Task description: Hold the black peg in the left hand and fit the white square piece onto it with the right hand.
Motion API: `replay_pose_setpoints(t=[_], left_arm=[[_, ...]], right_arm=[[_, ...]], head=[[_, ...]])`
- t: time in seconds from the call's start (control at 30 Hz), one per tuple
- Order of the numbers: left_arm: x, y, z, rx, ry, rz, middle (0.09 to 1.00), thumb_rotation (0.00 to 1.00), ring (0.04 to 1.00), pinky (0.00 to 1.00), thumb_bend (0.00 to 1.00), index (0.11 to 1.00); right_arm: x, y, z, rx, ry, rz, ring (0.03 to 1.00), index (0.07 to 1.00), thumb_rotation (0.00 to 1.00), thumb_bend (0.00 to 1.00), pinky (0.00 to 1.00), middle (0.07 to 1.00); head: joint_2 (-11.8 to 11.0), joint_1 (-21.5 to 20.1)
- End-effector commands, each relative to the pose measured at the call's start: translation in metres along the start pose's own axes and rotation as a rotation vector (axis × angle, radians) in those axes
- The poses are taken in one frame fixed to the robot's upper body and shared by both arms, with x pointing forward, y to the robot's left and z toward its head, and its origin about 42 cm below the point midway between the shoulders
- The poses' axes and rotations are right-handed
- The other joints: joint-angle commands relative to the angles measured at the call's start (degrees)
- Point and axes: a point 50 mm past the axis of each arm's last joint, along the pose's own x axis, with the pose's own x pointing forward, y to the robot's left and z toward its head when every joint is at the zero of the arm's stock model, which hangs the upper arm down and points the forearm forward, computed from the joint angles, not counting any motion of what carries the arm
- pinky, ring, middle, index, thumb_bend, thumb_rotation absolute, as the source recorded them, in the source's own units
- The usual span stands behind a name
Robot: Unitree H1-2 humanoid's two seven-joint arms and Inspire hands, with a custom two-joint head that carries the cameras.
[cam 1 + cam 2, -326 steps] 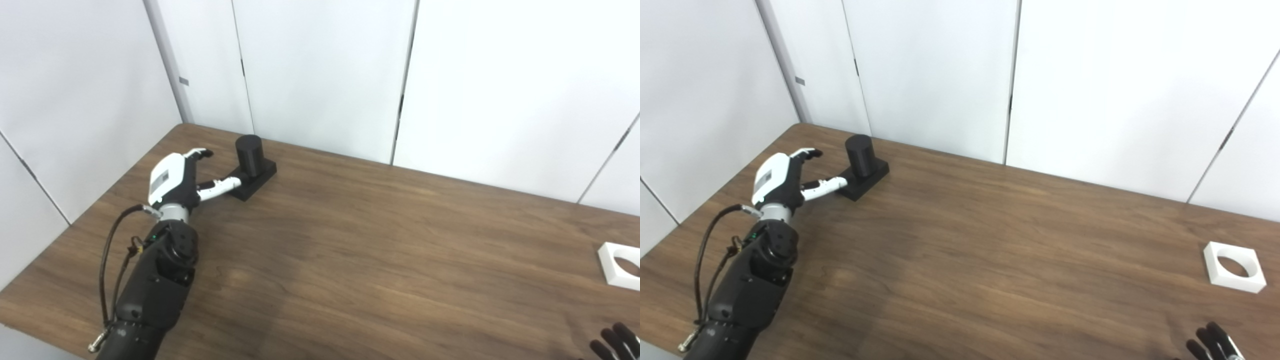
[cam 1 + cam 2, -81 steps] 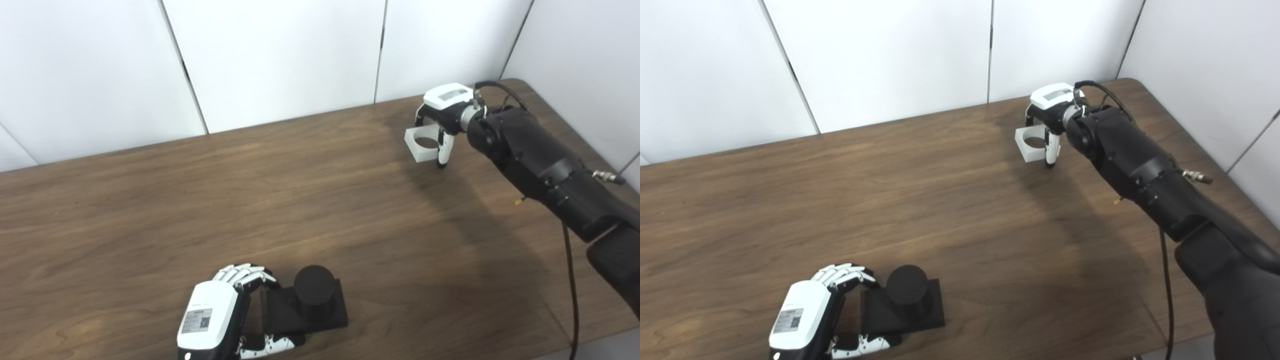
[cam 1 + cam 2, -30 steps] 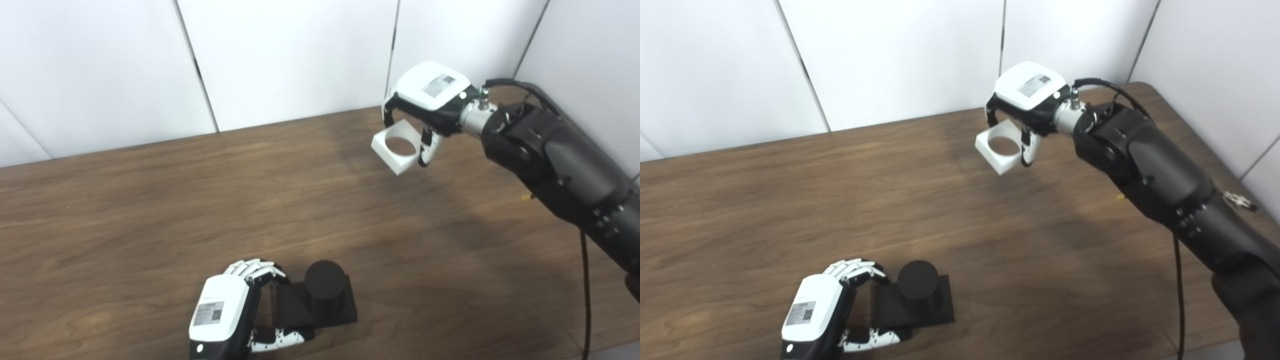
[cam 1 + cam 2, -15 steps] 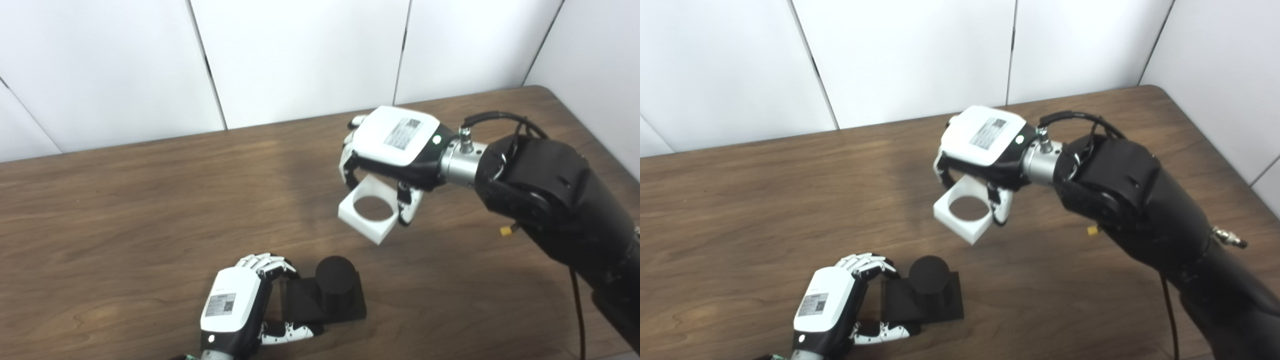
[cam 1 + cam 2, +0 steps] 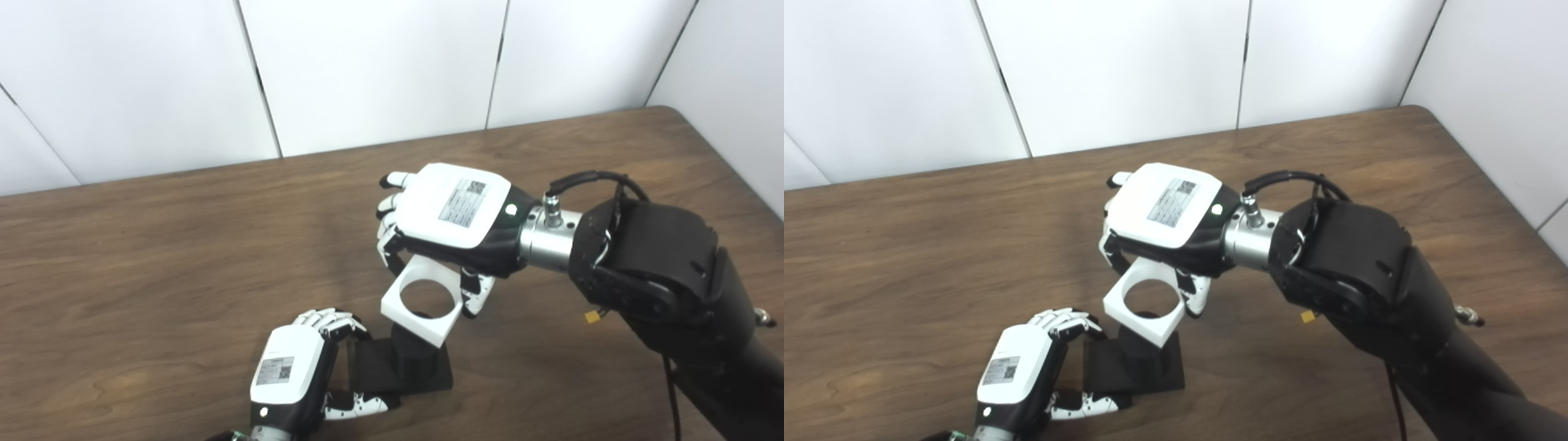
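Note:
The black peg [image 5: 414, 356] stands on its square black base [image 5: 373, 375] near the table's front edge. My left hand [image 5: 289, 380] is shut on the base's left side, fingers over the top edge and thumb along the front. My right hand [image 5: 456, 214] is shut on the white square piece [image 5: 421, 300] with a round hole. It holds the piece in the air just above the peg, slightly tilted, covering the peg's top. In the right eye view the piece [image 5: 1144, 308] hangs over the peg [image 5: 1141, 358].
The brown wooden table [image 5: 153, 245] runs to white wall panels at the back and right. My right forearm [image 5: 661, 269] with a black cable crosses the table's right half.
My right hand has carried the white piece up and to the left, from the table's right side to just over the peg. My left hand has closed on the base.

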Motion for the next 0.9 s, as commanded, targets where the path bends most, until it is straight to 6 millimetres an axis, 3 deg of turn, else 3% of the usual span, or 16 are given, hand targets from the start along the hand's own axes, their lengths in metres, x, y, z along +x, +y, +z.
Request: replay_pose_setpoints(t=[0.0, 0.5, 0.87], left_arm=[[-0.001, -0.004, 0.002, 0.014, 0.004, -0.040, 0.739, 0.05, 0.798, 0.83, 0.52, 0.486], [0.000, -0.003, 0.006, 0.017, 0.004, -0.034, 0.742, 0.05, 0.796, 0.83, 0.52, 0.486], [0.000, -0.002, 0.009, 0.013, 0.002, -0.023, 0.737, 0.05, 0.792, 0.82, 0.52, 0.485]], right_arm=[[-0.005, -0.008, 0.004, -0.025, -0.008, 0.004, 0.842, 0.484, 0.13, 0.52, 0.96, 0.734], [-0.003, 0.004, 0.013, 0.024, -0.062, 0.032, 0.843, 0.483, 0.13, 0.52, 0.97, 0.733], [0.003, 0.012, 0.009, 0.023, -0.048, 0.042, 0.852, 0.483, 0.13, 0.52, 0.98, 0.742]], head=[[0.06, -0.08], [0.66, 0.56], [1.08, 0.61]])
